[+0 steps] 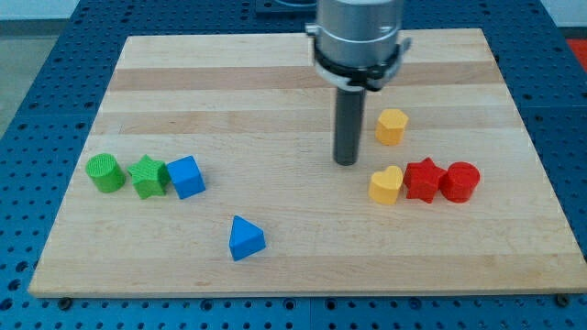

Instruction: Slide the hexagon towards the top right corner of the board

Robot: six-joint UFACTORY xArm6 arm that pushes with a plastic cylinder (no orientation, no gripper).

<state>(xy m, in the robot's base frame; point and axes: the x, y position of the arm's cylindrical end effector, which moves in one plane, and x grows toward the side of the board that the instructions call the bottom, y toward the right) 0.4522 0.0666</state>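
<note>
The yellow hexagon block sits on the wooden board, right of centre. My tip rests on the board just to the left of the hexagon and slightly below it, a small gap apart. A yellow heart block lies below the hexagon, to the lower right of my tip.
A red star and a red cylinder stand in a row right of the yellow heart. At the view's left are a green cylinder, a green star and a blue cube. A blue triangle lies near the bottom.
</note>
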